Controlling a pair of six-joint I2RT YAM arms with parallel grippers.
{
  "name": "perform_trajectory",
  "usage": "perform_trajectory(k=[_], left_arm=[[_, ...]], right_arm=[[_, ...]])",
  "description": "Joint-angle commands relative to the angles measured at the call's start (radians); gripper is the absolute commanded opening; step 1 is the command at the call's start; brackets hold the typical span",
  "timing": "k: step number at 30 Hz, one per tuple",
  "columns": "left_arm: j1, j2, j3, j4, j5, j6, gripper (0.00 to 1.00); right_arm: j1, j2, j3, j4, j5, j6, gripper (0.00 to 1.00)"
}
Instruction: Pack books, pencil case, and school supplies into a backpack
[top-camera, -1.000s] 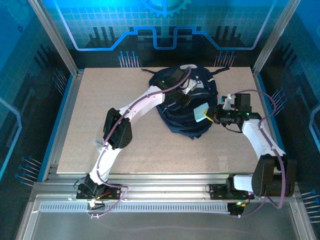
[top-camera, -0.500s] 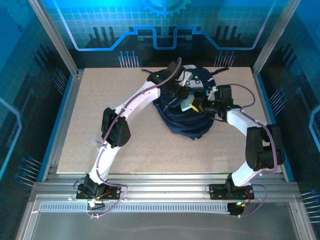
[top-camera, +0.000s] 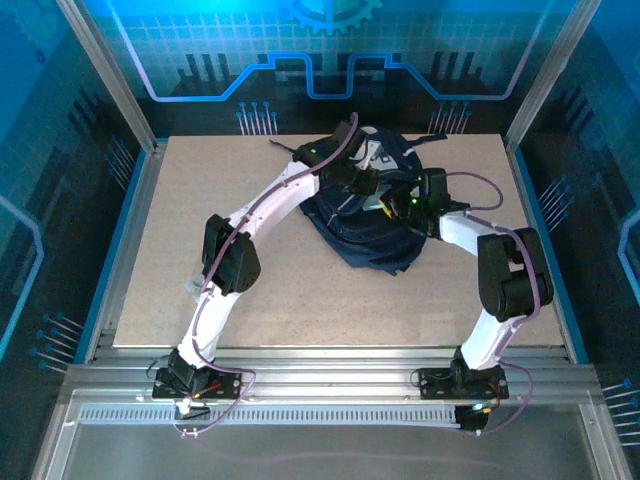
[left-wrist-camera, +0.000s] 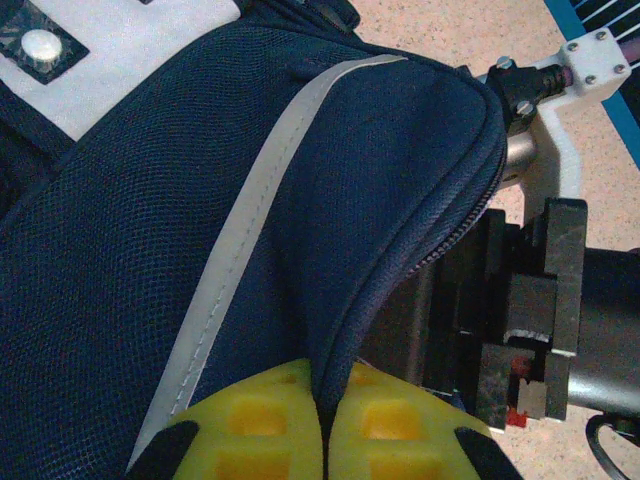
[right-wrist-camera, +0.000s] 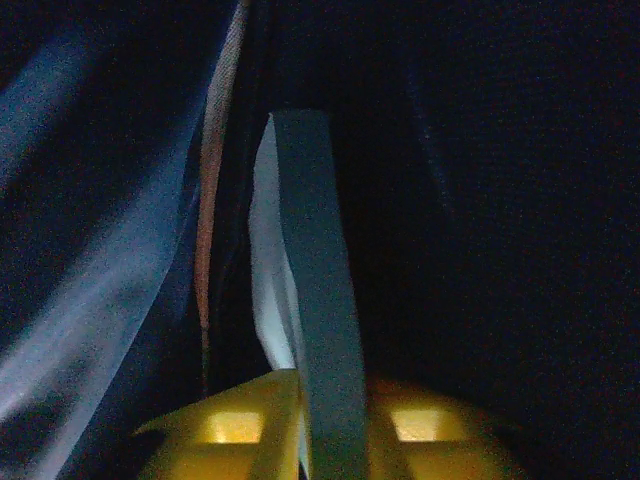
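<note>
Mesh backpack (left-wrist-camera: 200, 200) pinched by left gripper (left-wrist-camera: 325, 425); flat pad (right-wrist-camera: 318, 270) (thin, edge-on) in right gripper (right-wrist-camera: 325, 425), hold unclear.

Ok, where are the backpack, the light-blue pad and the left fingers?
backpack (left-wrist-camera: 180, 200), left wrist view, navy mesh panel.
light-blue pad (right-wrist-camera: 315, 250), right wrist view, its near edge.
left fingers (left-wrist-camera: 250, 420), left wrist view, two yellow pads, pinching the backpack's edge.

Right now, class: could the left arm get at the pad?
Probably not: the left tool is shut on the edge of the backpack, and the pad sits inside it, between the fingers of the right tool.
</note>
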Motion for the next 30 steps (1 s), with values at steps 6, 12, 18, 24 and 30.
perform_trajectory(k=[6,12,18,24,30], left_arm=[[0.022,-0.063,0.031,0.053,0.067,-0.051,0.0],[0.033,-0.093,-0.042,0.069,0.055,-0.048,0.0],[0.033,-0.173,-0.188,0.089,0.03,-0.09,0.33],[0.038,-0.398,-0.508,0.15,-0.155,-0.142,0.86],[0.095,-0.639,-0.792,0.082,-0.356,-0.232,0.99]], right_arm=[[-0.025,-0.16,-0.003,-0.276,0.08,-0.149,0.66],[-0.085,-0.353,0.029,-0.575,0.09,-0.4,0.79],[-0.089,-0.485,0.076,-0.737,0.165,-0.553,0.93],[-0.133,-0.49,0.05,-0.616,-0.051,-0.507,1.0],[-0.127,-0.447,0.047,-0.549,-0.105,-0.503,1.0]])
